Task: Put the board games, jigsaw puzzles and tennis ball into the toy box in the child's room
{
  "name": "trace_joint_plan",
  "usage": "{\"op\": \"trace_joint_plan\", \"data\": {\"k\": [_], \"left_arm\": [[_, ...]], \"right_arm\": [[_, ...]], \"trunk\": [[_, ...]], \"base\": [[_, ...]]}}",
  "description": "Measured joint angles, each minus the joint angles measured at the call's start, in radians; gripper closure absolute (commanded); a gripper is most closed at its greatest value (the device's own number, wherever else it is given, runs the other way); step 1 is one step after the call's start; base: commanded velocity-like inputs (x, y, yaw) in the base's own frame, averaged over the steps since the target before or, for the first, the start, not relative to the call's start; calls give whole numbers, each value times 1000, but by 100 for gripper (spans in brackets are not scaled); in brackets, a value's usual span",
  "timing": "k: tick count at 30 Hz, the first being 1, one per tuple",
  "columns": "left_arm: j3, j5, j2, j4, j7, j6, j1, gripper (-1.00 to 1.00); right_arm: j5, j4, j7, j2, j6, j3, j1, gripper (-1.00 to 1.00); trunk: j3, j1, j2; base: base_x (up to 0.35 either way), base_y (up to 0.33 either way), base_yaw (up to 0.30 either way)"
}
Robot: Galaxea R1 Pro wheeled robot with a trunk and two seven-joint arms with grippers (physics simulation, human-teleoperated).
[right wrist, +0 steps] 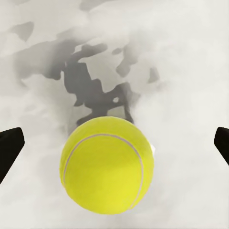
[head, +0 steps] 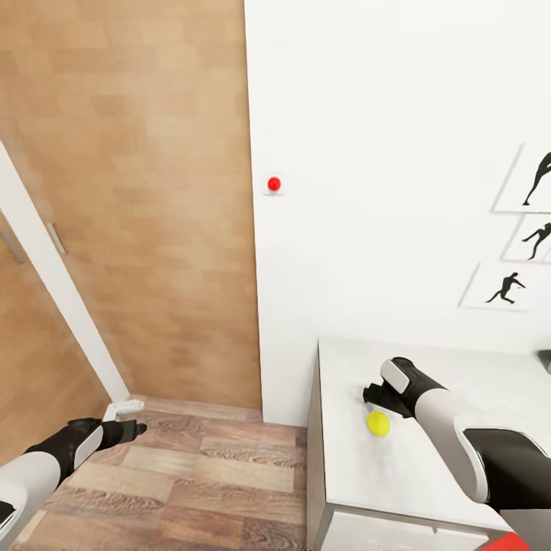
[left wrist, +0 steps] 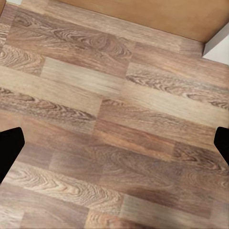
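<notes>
A: Where is the right end effector [head: 375, 399] at this moment?

B: Over the white bench [head: 428, 467], near its front-left corner. In the head view the black fingers point down toward the small fuzzy yellow-green tennis ball [head: 377, 423], which lies on the bench top just below and beside the fingertips.

A: Spread or shut?

B: Spread wide. In the right wrist view the two dark fingertips [right wrist: 9, 150] sit at the opposite edges of the picture, and the tennis ball [right wrist: 107, 165] lies between them, with clear gaps on either side. Neither fingertip touches it; nothing is gripped.

A: Anything else around that end effector?

B: A white wall [head: 383, 153] rises beyond it, carrying a tiny red round knob [head: 274, 184] well above and off to its left. Black sports-silhouette pictures [head: 505, 289] hang on the same wall, up and to its right.

A: And the left end effector [head: 132, 428]?

B: Low, hanging over the wood-plank floor [head: 191, 490], well apart from the bench. Its wrist view looks straight at the floor planks [left wrist: 114, 124], with the dark fingertips [left wrist: 9, 150] at the far edges of the picture, so it stands wide apart as well, holding nothing.

A: What stands near it?

B: Brown wooden panels [head: 153, 191] beyond it, with a white frame strip [head: 61, 291] running down to the floor just ahead of its fingertips.
</notes>
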Motion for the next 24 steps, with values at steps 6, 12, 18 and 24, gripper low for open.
{"op": "trace_joint_plan", "data": {"k": [6, 12, 18, 24], "left_arm": [[0, 0, 0, 0, 0, 0, 0, -100], [0, 0, -3, 0, 0, 0, 0, -100], [0, 0, -5, 0, 0, 0, 0, -100], [0, 0, -5, 0, 0, 0, 0, -100]], "right_arm": [[0, 0, 0, 0, -4, 0, 0, -100], [0, 0, 0, 0, -5, 0, 0, -100], [-1, 1, 0, 0, -5, 0, 0, -100], [0, 1, 4, 0, -5, -1, 10, -100]], "trunk": [[-10, 0, 0], [-20, 0, 0], [-30, 0, 0], [-40, 0, 0]], "base": [[67, 0, 0], [24, 0, 0], [4, 0, 0], [0, 0, 0]]}}
